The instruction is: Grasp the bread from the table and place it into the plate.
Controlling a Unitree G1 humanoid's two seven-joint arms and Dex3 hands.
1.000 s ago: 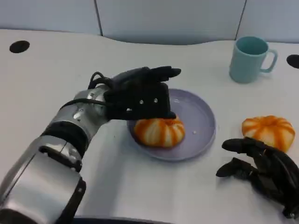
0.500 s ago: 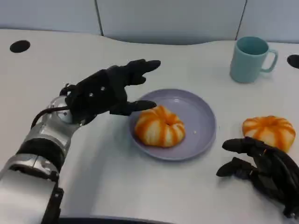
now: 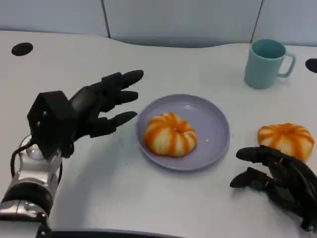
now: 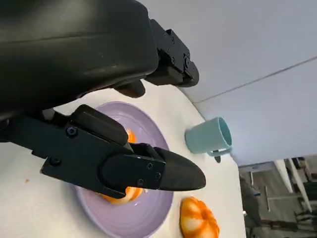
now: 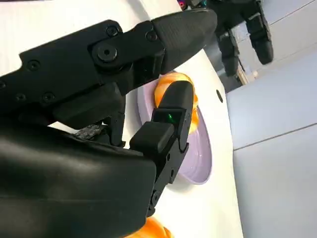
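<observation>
One bread (image 3: 170, 134) on plate (image 3: 213, 124), another bread (image 3: 286, 140) beside it.

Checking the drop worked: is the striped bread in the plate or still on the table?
In the plate. One bread lies on the plate; left hand open, clear of it.

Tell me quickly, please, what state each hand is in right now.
Left hand: open, fingers spread, holding nothing, beside the plate.
Right hand: open, empty, on the table near the second bread.
</observation>
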